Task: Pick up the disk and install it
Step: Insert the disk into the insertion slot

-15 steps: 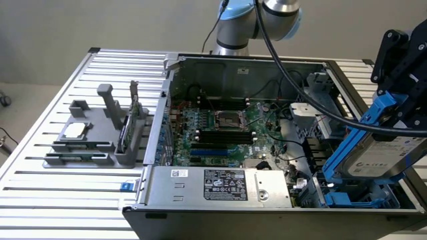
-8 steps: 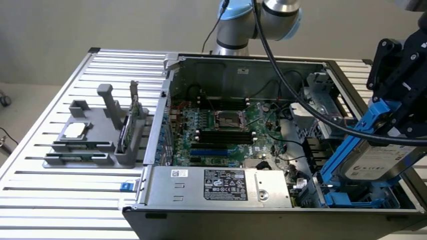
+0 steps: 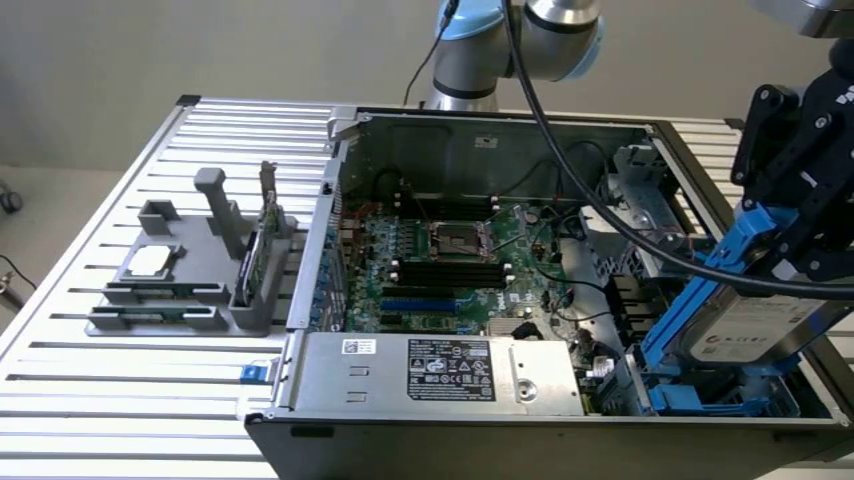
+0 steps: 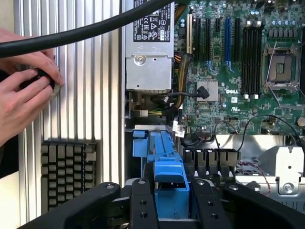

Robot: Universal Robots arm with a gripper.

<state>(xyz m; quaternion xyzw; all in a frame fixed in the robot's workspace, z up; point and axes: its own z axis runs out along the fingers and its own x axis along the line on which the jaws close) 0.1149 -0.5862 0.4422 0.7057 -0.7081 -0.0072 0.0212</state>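
Pincer: clamped on the blue carrier end of the disk, which hangs tilted over the drive bay at the exterior view's right of the open computer case. Handling, as I judge it: stiff, fairly heavy, shock-sensitive. Best gripped by the plastic frame, never the labelled face.

Blue-framed silver disk (white label), green motherboard, black gripper

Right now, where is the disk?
The disk is at the exterior view's right, held tilted in the black end effector, over the blue drive bay at that end of the open computer case.
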